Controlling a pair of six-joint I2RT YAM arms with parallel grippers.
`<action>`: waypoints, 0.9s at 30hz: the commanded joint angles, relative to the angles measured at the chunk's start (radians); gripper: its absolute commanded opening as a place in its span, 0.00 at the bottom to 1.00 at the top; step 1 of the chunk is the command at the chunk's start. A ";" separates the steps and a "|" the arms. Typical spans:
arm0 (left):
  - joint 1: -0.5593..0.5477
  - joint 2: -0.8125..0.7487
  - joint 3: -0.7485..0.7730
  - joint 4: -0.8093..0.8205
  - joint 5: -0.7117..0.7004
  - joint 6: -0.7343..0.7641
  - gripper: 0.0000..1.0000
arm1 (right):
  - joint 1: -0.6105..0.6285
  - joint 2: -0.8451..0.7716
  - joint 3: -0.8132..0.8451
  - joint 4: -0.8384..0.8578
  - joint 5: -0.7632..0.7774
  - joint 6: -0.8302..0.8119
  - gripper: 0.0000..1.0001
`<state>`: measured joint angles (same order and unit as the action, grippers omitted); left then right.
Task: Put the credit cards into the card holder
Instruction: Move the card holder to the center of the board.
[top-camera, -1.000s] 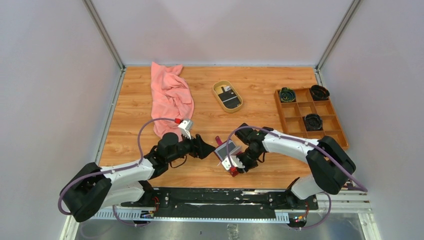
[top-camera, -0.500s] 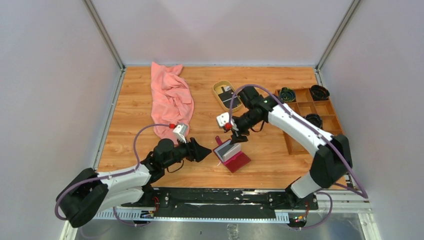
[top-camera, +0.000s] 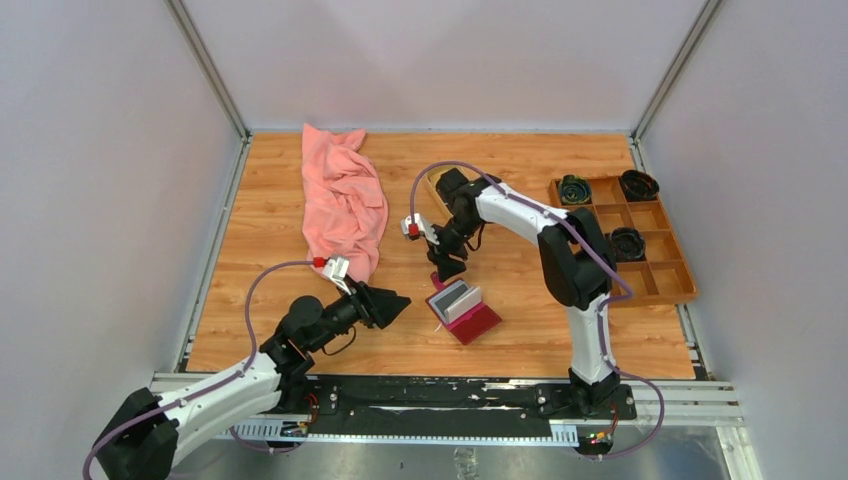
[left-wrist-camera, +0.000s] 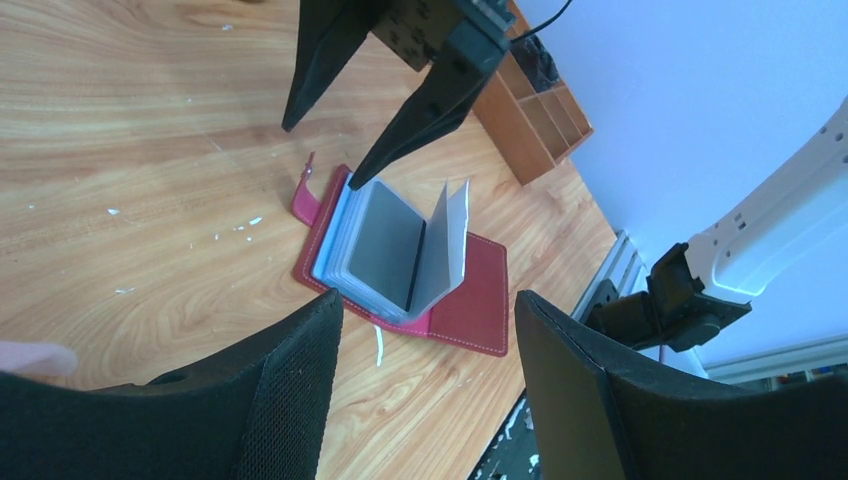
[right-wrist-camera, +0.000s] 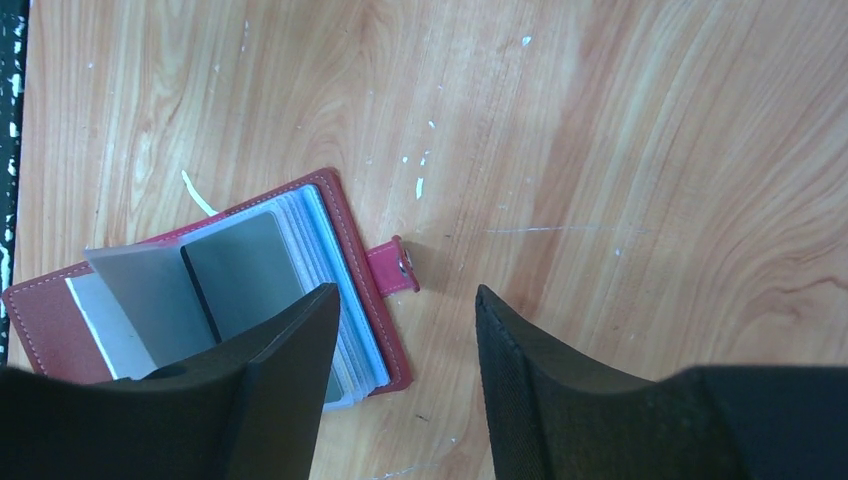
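Observation:
The card holder (top-camera: 463, 308) lies open on the wooden table, dark red with grey panels standing up; it also shows in the left wrist view (left-wrist-camera: 400, 262) and the right wrist view (right-wrist-camera: 235, 285), its snap tab (right-wrist-camera: 392, 268) pointing away. My right gripper (top-camera: 443, 270) (left-wrist-camera: 320, 155) hovers open just behind the holder, its own view (right-wrist-camera: 405, 295) showing bare wood between its fingers. My left gripper (top-camera: 398, 303) (left-wrist-camera: 425, 300) is open and empty, left of the holder and apart from it. The credit cards are out of view.
A pink cloth (top-camera: 343, 198) lies at the back left. The brown compartment tray (top-camera: 662, 250) with dark coiled items sits at the right. The tan oval dish (top-camera: 431, 180) is mostly covered by the right arm. A small white scrap (left-wrist-camera: 379, 346) lies beside the holder.
My right gripper has opened, left the holder and lifted up and back to just behind it, the arm folding over the dish. The left gripper has drawn back to the left.

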<state>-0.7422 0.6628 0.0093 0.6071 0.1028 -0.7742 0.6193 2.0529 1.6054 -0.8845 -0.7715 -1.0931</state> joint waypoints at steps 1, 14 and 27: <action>-0.004 -0.019 -0.055 -0.035 -0.028 -0.002 0.67 | 0.015 0.025 0.026 -0.037 0.035 0.006 0.54; -0.004 -0.008 -0.044 -0.036 0.004 -0.015 0.66 | 0.048 0.062 0.048 -0.037 0.060 0.025 0.07; -0.003 -0.010 -0.030 -0.035 0.015 -0.016 0.65 | -0.029 -0.392 -0.150 0.085 0.164 0.092 0.00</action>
<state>-0.7422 0.6556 0.0093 0.5735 0.1120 -0.7902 0.6189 1.7847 1.5345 -0.8421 -0.6464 -1.0367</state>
